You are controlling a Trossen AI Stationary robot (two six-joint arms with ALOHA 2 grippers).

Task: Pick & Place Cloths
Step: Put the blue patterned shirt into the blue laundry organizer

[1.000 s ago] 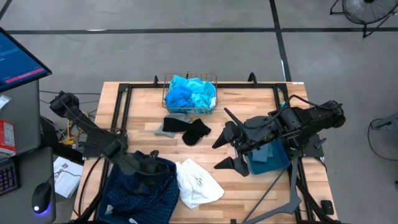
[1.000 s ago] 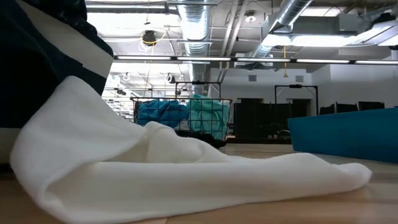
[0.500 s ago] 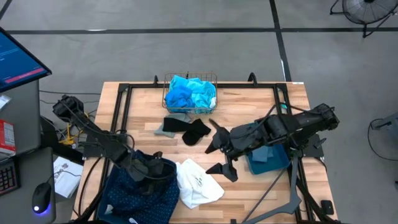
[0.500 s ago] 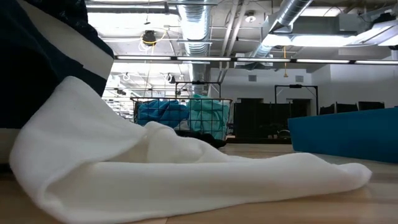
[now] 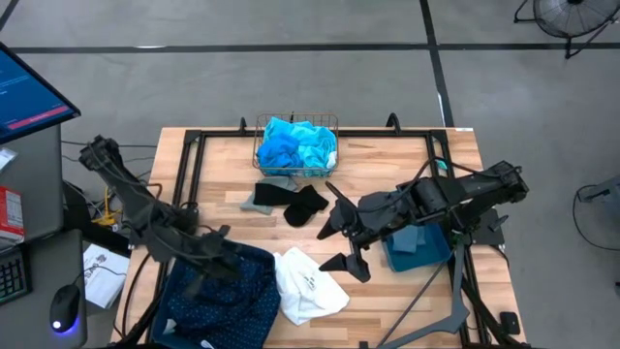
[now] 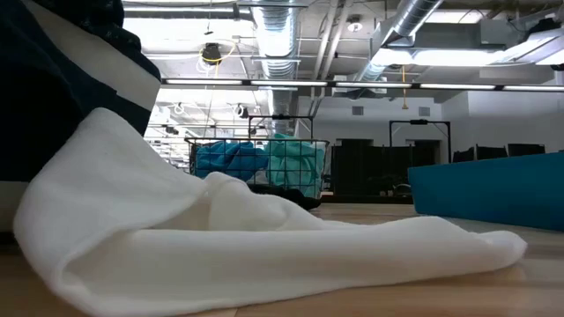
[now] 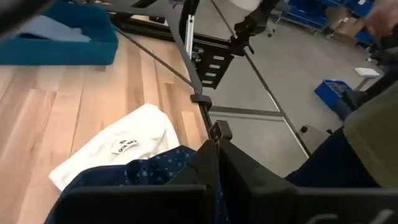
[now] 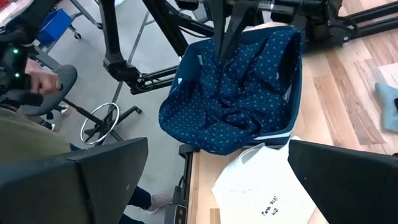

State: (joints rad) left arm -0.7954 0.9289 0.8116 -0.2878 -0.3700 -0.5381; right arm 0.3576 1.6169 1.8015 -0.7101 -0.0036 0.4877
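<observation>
Lifting clear of the navy dotted fabric garment (image 5: 218,291), the left gripper (image 5: 230,260) has closed empty; the right gripper (image 5: 337,237) waits open-fingered above the crumpled white cloth (image 5: 305,286), likely next.

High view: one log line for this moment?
left gripper: shut above navy dotted cloth, over bin | right gripper: open, above table near white cloth | wire basket: turquoise and blue cloths

Wood table (image 5: 387,165): gold wire basket (image 5: 296,147) at far edge, grey cloth (image 5: 263,197) and black cloth (image 5: 304,205) just in front, white cloth (image 5: 308,286) near front, teal bin (image 5: 426,250) right
</observation>
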